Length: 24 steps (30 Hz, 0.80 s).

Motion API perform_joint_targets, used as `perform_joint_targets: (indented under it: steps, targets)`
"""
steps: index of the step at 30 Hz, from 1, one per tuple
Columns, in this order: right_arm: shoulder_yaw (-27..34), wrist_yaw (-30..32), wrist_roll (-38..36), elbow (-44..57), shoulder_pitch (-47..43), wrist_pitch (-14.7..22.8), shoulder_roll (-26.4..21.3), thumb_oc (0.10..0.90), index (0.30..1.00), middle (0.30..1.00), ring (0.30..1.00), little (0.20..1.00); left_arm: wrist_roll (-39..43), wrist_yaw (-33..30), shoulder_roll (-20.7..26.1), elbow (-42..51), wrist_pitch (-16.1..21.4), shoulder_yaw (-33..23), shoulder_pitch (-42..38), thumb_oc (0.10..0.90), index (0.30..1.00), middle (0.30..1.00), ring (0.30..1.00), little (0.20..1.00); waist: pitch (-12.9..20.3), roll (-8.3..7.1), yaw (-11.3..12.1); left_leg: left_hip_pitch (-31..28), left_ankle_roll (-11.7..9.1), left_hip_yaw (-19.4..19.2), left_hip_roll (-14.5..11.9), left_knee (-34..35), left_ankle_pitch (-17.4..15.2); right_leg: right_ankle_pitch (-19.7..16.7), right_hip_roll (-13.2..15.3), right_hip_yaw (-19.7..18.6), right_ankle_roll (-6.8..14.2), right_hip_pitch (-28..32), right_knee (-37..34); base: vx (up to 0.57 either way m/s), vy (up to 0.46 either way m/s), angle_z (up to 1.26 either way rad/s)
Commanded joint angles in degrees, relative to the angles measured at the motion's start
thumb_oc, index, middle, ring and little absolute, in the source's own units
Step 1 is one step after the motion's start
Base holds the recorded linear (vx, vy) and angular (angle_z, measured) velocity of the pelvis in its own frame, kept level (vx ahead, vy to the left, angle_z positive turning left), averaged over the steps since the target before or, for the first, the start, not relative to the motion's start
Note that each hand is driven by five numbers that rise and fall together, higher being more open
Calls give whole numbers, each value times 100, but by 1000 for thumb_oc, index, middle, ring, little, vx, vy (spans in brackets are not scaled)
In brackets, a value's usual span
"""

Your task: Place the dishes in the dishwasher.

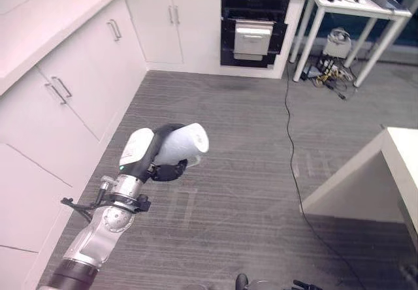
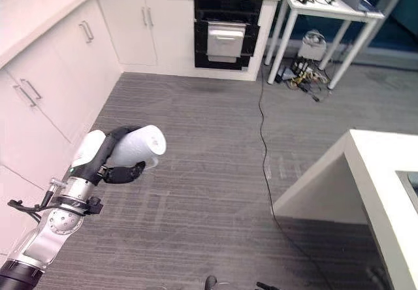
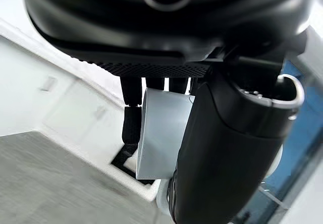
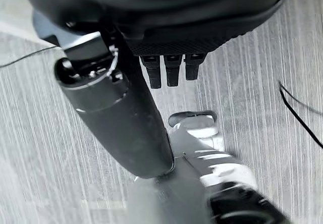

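left robot hand (image 1: 171, 166), fingers curled round white cup (image 1: 183, 144)

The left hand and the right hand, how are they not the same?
The left hand is curled round a white cup, held above the grey floor; the right hand holds nothing. The left hand's fingers wrap the cup; the right hand's fingers hang straight. Both are dark.
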<state>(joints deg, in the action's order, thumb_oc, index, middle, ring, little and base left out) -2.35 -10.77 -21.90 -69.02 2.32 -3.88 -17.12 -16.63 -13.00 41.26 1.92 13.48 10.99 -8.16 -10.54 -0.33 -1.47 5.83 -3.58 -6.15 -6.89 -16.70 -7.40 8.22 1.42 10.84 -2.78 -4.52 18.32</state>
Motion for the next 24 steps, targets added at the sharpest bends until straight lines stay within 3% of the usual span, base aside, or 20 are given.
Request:
perform_joint_targets:
  steps: [1, 5, 16, 17, 18, 21, 24]
  targets:
    - [85, 93, -282, 0, 248, 22, -101, 800, 900, 900, 900, 900, 119, -198, 98, 500, 90, -540, -913, 400, 300, 300, 300, 300, 410, 200, -286, 44, 136, -10, 213, -49, -351, 250, 320, -92, 877, 79, -113, 41, 40, 42]
    - [151, 59, -148, 28, 292, 89, -63, 800, 900, 900, 900, 900, 149, -321, 163, 434, 85, -592, -898, 400, 300, 300, 300, 300, 449, 266, -295, 0, 76, -162, 154, -49, -421, 249, 573, 12, 998, 85, -113, 65, 78, 10]
    - [10, 165, -27, 0, 322, 11, 59, 800, 900, 900, 900, 900, 135, -339, 132, 430, 126, -587, -757, 400, 300, 300, 300, 300, 515, 232, -343, -157, 191, -384, 139, -49, -551, 207, 626, -87, 1081, 100, -113, 54, 34, -6]
    - [32, 130, 0, -49, 336, 64, 54, 800, 900, 900, 900, 900, 149, -405, 141, 444, 132, -579, -765, 400, 300, 300, 300, 300, 517, 229, -345, -168, 202, -383, 148, -49, -566, 208, 629, -97, 1085, 106, -113, 41, 39, -7]
    - [-4, -500, -551, 459, 356, 959, -103, 800, 900, 900, 900, 900, -94, -874, 377, -12, 607, -649, -648, 400, 300, 300, 300, 300, 462, 227, -456, -183, 110, -291, 95, -49, -418, 144, 487, -154, 1014, 144, -113, 35, 12, -5]
    - [-18, -483, -605, 535, 359, 918, -42, 800, 900, 900, 900, 900, -134, -1297, 280, -38, 331, -630, -627, 400, 300, 300, 300, 300, 491, 257, -456, -226, 148, -164, 159, -49, -478, 283, 371, -176, 921, 240, -113, 49, -59, 0]
    - [-131, -254, -363, 638, 316, 768, 33, 800, 900, 900, 900, 900, -191, -1482, 178, -162, 295, -567, -619, 400, 300, 300, 300, 300, 505, 266, -442, -235, 178, -71, 222, -49, -415, 313, 258, -215, 796, 264, -113, 51, -65, 9]
